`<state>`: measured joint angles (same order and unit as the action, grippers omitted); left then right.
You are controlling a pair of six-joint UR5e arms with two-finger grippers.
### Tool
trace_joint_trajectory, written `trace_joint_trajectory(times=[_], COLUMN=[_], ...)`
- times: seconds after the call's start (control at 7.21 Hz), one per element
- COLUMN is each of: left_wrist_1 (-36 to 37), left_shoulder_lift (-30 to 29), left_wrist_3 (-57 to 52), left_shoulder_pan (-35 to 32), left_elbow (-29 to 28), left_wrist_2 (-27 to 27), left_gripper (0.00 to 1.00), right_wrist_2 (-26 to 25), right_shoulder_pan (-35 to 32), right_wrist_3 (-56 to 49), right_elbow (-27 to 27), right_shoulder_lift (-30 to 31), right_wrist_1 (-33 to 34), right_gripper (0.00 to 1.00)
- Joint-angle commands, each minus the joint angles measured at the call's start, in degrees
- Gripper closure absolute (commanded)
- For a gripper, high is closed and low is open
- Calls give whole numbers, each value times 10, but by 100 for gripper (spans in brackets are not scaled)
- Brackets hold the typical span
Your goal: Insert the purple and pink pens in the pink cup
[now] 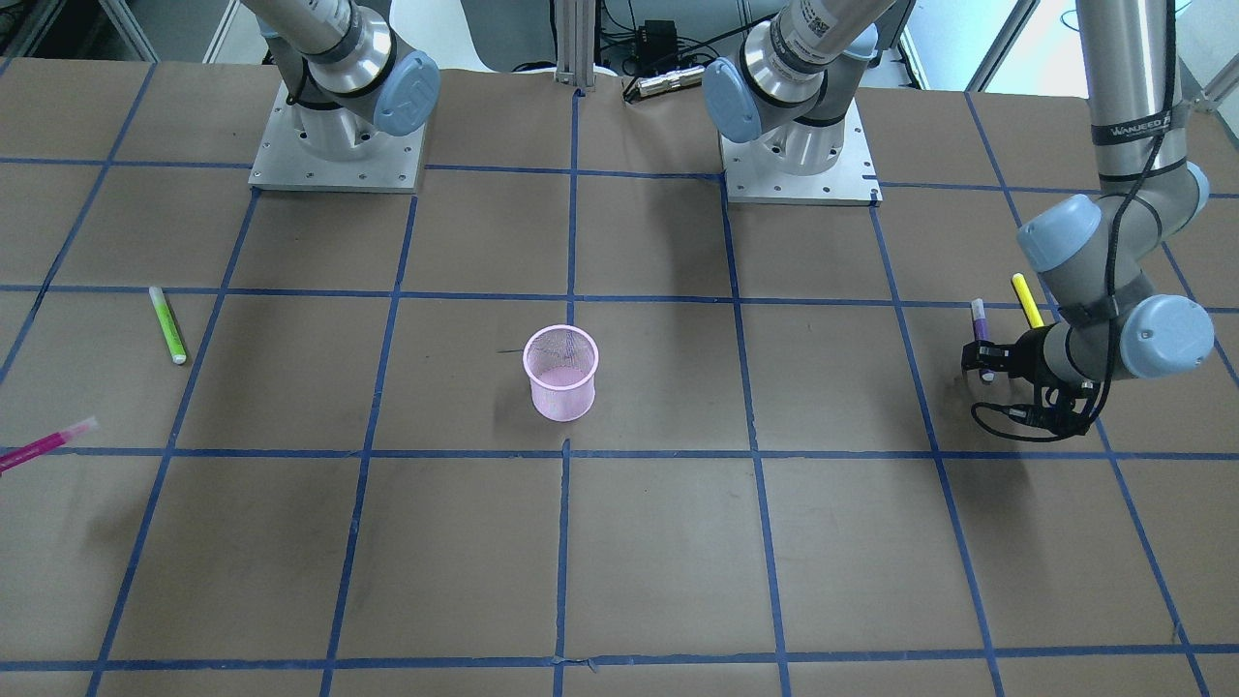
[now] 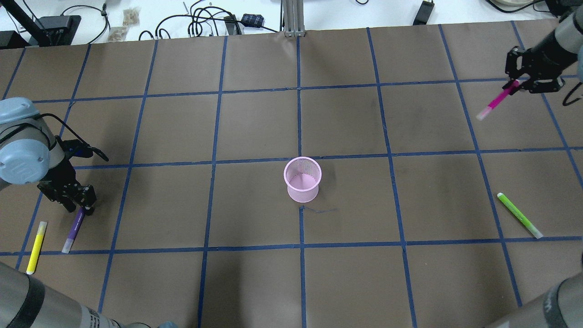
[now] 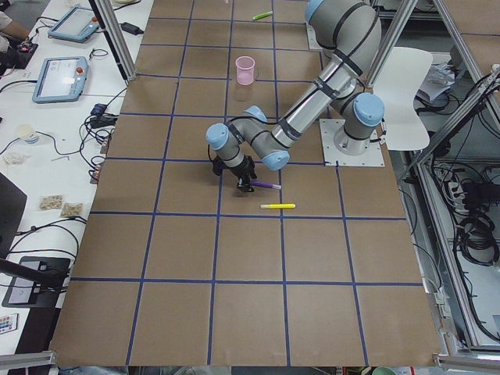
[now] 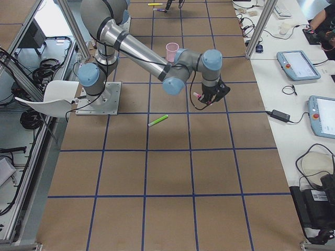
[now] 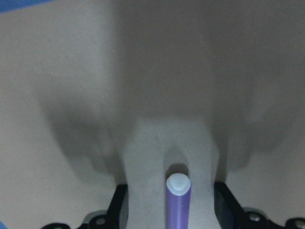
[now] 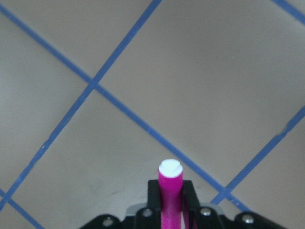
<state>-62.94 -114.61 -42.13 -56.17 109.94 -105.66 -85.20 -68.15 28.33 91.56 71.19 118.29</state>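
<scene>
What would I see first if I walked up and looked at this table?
Probably the pink mesh cup, standing alone in the middle of the brown gridded table. Next, the right gripper on the far right side, holding a bright pink pen up off the table. Last, the left gripper, down over one end of a purple pen that lies beside a yellow pen.
</scene>
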Motion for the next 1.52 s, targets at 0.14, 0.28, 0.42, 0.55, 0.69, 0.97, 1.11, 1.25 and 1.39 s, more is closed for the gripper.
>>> trace_joint_trajectory(times=[0.14, 0.28, 0.42, 0.55, 0.69, 0.97, 1.11, 1.25, 1.39], left_wrist_1=[4, 5, 6, 7, 6, -3, -6, -7, -7], left_shoulder_lift=[0, 1, 8, 12, 16, 23, 32, 43, 54], left_wrist_3=[-1, -1, -2, -6, -7, -9, -14, -25, -33], left_shoulder_pan=[0, 0, 0, -2, -5, -10, -10, -12, -15], left_elbow=[-3, -6, -7, -11, -21, -29, -28, -27, -28], left_wrist_2=[0, 0, 0, 1, 1, 4, 38, 60, 80], left_gripper=[100, 100, 100, 100, 100, 100, 100, 100, 100], right_wrist_2=[-122, -151, -162, -162, -163, -221, -233, -238, -254], right_shoulder_pan=[-234, -297, -353, -388, -426, -474, -485, -486, -487], right_wrist_3=[249, 327, 375, 379, 388, 382, 369, 351, 336], right_elbow=[1, 2, 2, 4, 9, 37, 51, 56, 61], right_shoulder_lift=[31, 31, 32, 33, 32, 33, 32, 33, 33], right_wrist_1=[1, 0, 0, -1, 2, 11, 12, 26, 46], right_gripper=[100, 100, 100, 100, 100, 100, 100, 100, 100])
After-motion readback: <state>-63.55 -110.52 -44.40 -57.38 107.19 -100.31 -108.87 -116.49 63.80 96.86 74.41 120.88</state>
